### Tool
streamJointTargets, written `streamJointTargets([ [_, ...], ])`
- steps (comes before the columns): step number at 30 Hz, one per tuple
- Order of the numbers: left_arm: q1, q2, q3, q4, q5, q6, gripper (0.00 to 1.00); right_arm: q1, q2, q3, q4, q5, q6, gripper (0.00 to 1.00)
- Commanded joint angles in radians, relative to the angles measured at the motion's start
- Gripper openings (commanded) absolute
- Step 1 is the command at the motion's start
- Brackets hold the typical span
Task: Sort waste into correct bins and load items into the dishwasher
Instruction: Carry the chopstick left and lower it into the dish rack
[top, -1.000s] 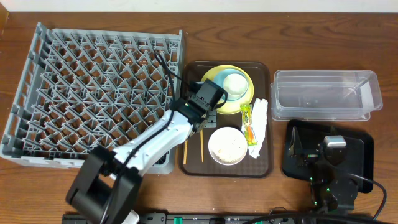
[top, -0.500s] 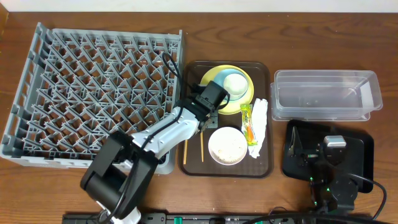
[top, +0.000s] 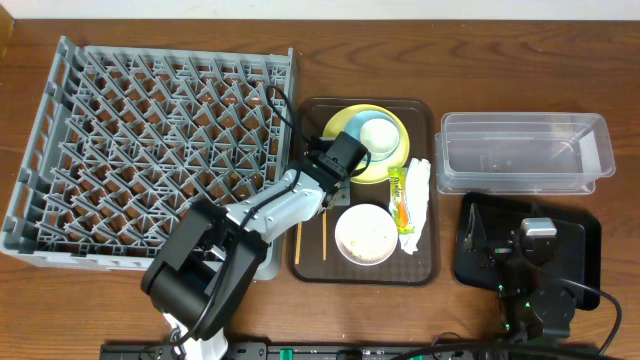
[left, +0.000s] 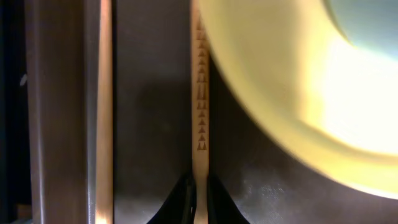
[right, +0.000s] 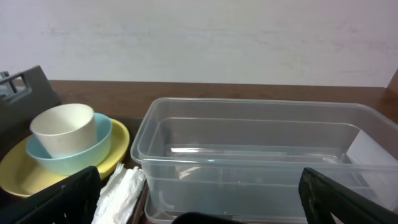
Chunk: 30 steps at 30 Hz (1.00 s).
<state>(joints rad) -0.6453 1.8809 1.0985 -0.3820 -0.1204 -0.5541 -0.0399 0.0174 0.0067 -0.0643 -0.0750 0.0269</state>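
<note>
My left gripper (left: 200, 200) is shut on one wooden chopstick (left: 200, 118) lying on the brown tray, beside the rim of the yellow plate (left: 280, 93). The second chopstick (left: 104, 124) lies parallel to its left. From overhead, the left gripper (top: 327, 190) hangs over the chopsticks' (top: 323, 238) upper ends. The plate (top: 340, 125) carries a light blue bowl (top: 385, 151) with a small white cup (top: 378, 131) in it. A white bowl (top: 366, 234) holds rice scraps. The sachet (top: 399, 196) and napkin (top: 418, 198) lie to the right. My right gripper (right: 205, 202) is open.
The grey dish rack (top: 150, 150) fills the left of the table. A clear tub (top: 525, 150) stands at the right, with the black tray (top: 585, 250) in front of it under the right arm (top: 540, 240). The brown serving tray (top: 425, 272) holds the dishes.
The left gripper's jaws have closed onto the right-hand chopstick, and the left arm has edged slightly right. The right arm has not moved.
</note>
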Motion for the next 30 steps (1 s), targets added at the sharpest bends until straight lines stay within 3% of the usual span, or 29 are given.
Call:
streamJointTargets([
  [1,0.000,-0.061,0.009,-0.004,-0.020,0.017,0.08,0.015,-0.005,-0.001,-0.004,-0.005,0.013,0.99],
  [7,0.001,-0.260,0.009,-0.014,-0.056,0.127,0.07,0.015,-0.005,-0.001,-0.004,-0.005,0.013,0.99],
  [17,0.155,-0.569,0.009,-0.201,-0.101,0.135,0.08,0.015,-0.005,-0.001,-0.004,-0.005,0.013,0.99],
  [20,0.222,-0.585,0.009,-0.269,-0.074,0.169,0.08,0.015,-0.005,-0.001,-0.004,-0.005,0.013,0.99],
  [25,0.312,-0.548,0.009,-0.298,0.095,0.282,0.08,0.015,-0.005,-0.001,-0.004,-0.005,0.013,0.99],
  [30,0.352,-0.488,0.009,-0.297,0.103,0.315,0.08,0.015,-0.005,-0.001,-0.004,-0.005,0.013,0.99],
])
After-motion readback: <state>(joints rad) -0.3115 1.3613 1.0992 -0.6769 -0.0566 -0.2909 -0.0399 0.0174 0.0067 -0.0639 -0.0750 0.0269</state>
